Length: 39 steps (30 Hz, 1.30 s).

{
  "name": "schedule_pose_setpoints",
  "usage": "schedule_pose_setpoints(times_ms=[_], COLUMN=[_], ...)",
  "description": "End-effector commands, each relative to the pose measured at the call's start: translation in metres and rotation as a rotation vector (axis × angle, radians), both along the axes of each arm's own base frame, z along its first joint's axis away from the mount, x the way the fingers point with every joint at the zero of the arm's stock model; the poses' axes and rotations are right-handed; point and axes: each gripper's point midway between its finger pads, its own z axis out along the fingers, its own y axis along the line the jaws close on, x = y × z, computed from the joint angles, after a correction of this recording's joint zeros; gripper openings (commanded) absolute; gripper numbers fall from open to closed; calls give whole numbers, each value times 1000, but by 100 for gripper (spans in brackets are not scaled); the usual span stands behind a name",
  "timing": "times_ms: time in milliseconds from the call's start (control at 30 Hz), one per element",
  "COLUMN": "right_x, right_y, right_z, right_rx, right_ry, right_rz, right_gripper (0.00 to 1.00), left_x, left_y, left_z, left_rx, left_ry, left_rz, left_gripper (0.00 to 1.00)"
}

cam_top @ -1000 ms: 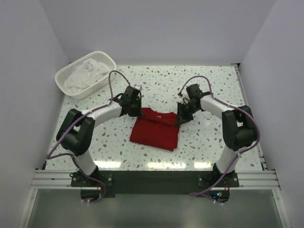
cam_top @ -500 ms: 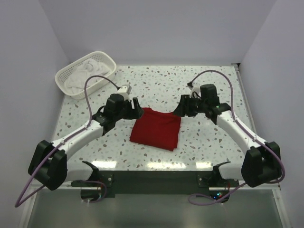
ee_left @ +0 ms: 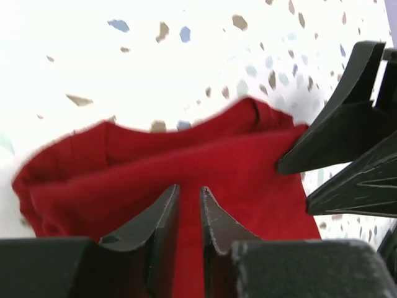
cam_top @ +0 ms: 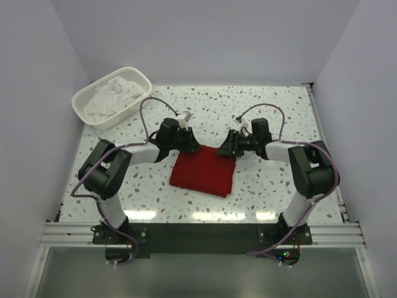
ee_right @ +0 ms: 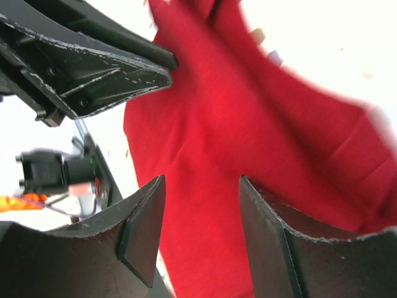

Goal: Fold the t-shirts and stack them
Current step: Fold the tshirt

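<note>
A deep red t-shirt (cam_top: pixel 203 172) lies folded flat in the middle of the table. My left gripper (cam_top: pixel 193 144) hovers over its far left corner. My right gripper (cam_top: pixel 225 149) is over its far right corner, and the two point toward each other. In the left wrist view the left gripper (ee_left: pixel 189 190) has a narrow gap between its jaws, with red t-shirt (ee_left: pixel 142 167) showing beyond them and nothing visibly pinched. The right gripper (ee_right: pixel 201 180) stands half open above the red t-shirt (ee_right: pixel 254 130). White t-shirts (cam_top: pixel 115 96) lie crumpled in the basket.
The white lattice basket (cam_top: pixel 87 115) stands at the far left corner of the speckled table (cam_top: pixel 273 112). Grey walls close in the table on the left, back and right. The arms' bases sit on the rail at the near edge.
Both grippers, shut at the red shirt's far edge a second ago, have opened; the left has since narrowed again. Both arms swung out and back. The shirt stays folded in place.
</note>
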Motion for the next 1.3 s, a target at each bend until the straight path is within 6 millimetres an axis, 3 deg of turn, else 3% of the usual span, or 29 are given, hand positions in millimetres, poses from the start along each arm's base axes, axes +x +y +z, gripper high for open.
schedule_pose_setpoints(times_ms=[0, 33, 133, 233, 300, 400, 500, 533, 567, 600, 633, 667, 700, 767, 800, 833, 867, 900, 933, 1000, 1033, 1100, 1133, 1200, 1267], right_x=[41, 45, 60, 76, 87, 100, 102, 97, 92, 87, 77, 66, 52, 26, 13, -3, -19, -35, -43, -59, -67, -77, -80, -87, -81], right_y=[-3, -6, -19, -28, -32, -32, -31, -31, -31, -30, -29, -22, -20, -5, 0, 4, 15, 18, 22, 28, 25, 22, 20, 13, -1], right_z=[8, -11, -36, -46, -40, -16, 18, 23, 43, 50, 53, 58, 67, 69, 79, 71, 70, 66, 64, 57, 45, 27, 15, -8, -32], right_rx=[92, 96, 108, 125, 149, 182, 204, 207, 213, 215, 221, 226, 230, 228, 237, 234, 236, 234, 236, 231, 221, 205, 190, 167, 158], right_ry=[-87, -22, 31, 59, 46, 18, -30, -29, -55, -66, -55, -51, -64, -38, -60, -32, -23, -9, -13, 4, 32, 43, 70, 116, 164], right_rz=[-31, -59, -103, -140, -157, -171, -164, -161, -155, -150, -145, -122, -103, -45, -16, 6, 49, 71, 86, 116, 115, 128, 134, 134, 78], right_gripper=[54, 54, 54, 54, 54, 55, 57, 57, 58, 58, 59, 60, 60, 62, 62, 62, 63, 63, 64, 64, 64, 64, 64, 63, 60], left_x=[39, 40, 48, 53, 55, 60, 63, 63, 62, 60, 56, 50, 42, 20, 9, -7, -23, -35, -57, -74, -89, -97, -109, -111, -124], left_y=[-11, -10, 0, 10, 13, 15, 13, 13, 14, 16, 17, 21, 21, 18, 17, 9, 10, 8, 4, 4, 8, 12, 20, 25, 39], left_z=[8, -13, -39, -52, -52, -38, -2, 21, 30, 40, 65, 68, 85, 83, 80, 90, 77, 83, 67, 57, 41, 30, 10, -3, -29], left_rx=[-82, -64, -44, -50, -63, -82, -115, -136, -141, -147, -176, -179, -203, -209, -201, -213, -198, -208, -191, -182, -174, -194, -179, -223, -234], left_ry=[-48, -9, 37, 67, 68, 54, -5, -43, -59, -74, -114, -113, -131, -100, -82, -95, -65, -76, -42, -22, 19, 44, 82, 114, 187], left_rz=[20, 24, 50, 82, 92, 96, 94, 94, 99, 103, 106, 113, 109, 76, 65, 31, 23, 12, -16, -25, -23, -8, 6, 54, 90], left_gripper=[22, 20, 17, 17, 19, 26, 38, 40, 47, 50, 52, 57, 60, 63, 63, 63, 63, 63, 62, 60, 58, 55, 53, 48, 43])
